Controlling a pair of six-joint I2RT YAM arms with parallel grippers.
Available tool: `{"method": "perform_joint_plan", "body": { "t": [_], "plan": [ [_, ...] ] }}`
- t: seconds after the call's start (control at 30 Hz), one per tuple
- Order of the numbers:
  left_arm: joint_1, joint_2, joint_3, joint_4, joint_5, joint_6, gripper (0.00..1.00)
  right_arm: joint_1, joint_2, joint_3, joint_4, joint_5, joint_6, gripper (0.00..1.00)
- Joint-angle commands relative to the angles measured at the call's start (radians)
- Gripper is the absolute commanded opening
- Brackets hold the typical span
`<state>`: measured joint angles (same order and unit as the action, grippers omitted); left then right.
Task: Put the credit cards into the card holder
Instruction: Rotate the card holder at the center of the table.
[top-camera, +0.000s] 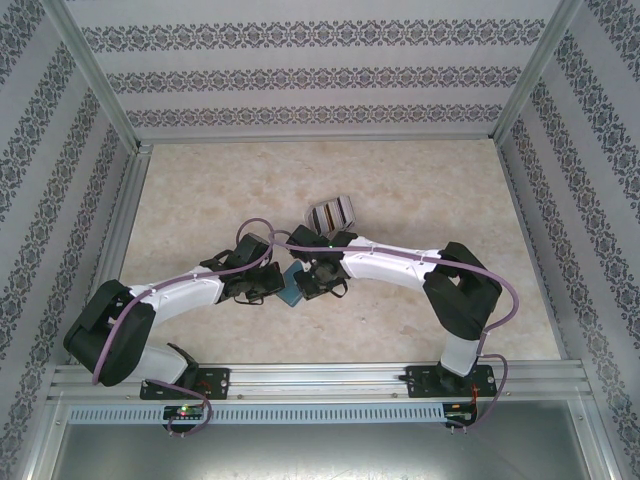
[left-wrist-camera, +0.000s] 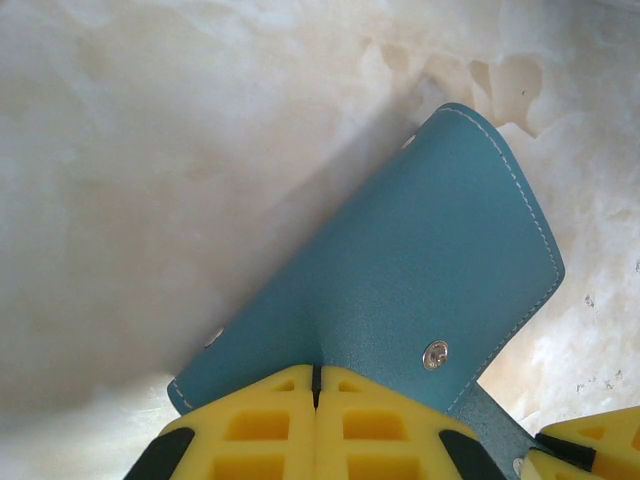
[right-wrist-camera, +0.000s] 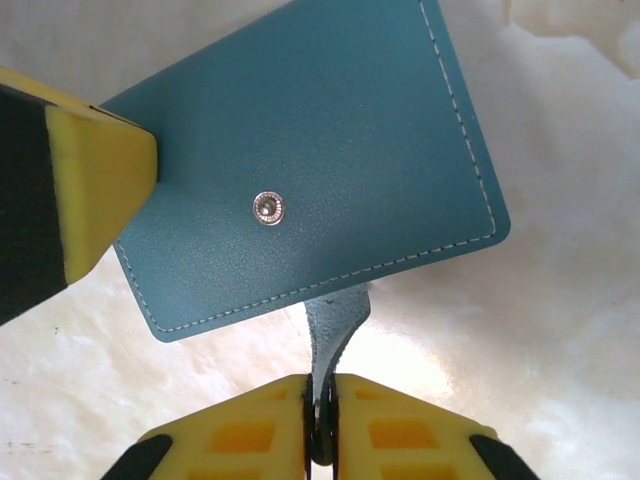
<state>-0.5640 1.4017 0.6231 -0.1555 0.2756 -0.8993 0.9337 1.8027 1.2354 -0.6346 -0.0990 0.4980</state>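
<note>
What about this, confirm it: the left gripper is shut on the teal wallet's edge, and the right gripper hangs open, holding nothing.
Wrong on the right gripper: the right wrist view shows it shut on the pale closure tab of the teal wallet. The left gripper is shut on the wallet's edge, as stated.

A pale slotted rack stands on the beige marbled table.

Looked like a robot test cell in a lab, not anyone's home. A beige marble-look tabletop was boxed in by silver aluminium frame posts and grey damask-striped wallpaper panels. Two white-and-black robot arms were bolted to a slotted metal rail at the near edge.
</note>
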Motion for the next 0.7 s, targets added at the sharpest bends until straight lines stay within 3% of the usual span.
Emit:
{"method": "perform_joint_plan", "body": {
  "t": [0.0,0.07,0.4,0.67],
  "plan": [
    [-0.030,0.034,-0.029,0.001,-0.029,-0.023,0.06,0.005,-0.028,0.014,-0.031,0.025,0.006,0.12],
    [-0.040,0.036,-0.034,0.013,-0.026,-0.034,0.06,0.002,-0.043,0.012,-0.034,0.031,0.011,0.08],
    [-0.149,0.006,-0.058,0.057,-0.026,-0.147,0.07,-0.056,-0.072,-0.009,-0.041,0.083,-0.023,0.06],
    [-0.254,0.111,-0.019,0.204,-0.022,-0.232,0.09,-0.157,-0.120,-0.088,-0.014,0.114,-0.133,0.07]
  ]
}}
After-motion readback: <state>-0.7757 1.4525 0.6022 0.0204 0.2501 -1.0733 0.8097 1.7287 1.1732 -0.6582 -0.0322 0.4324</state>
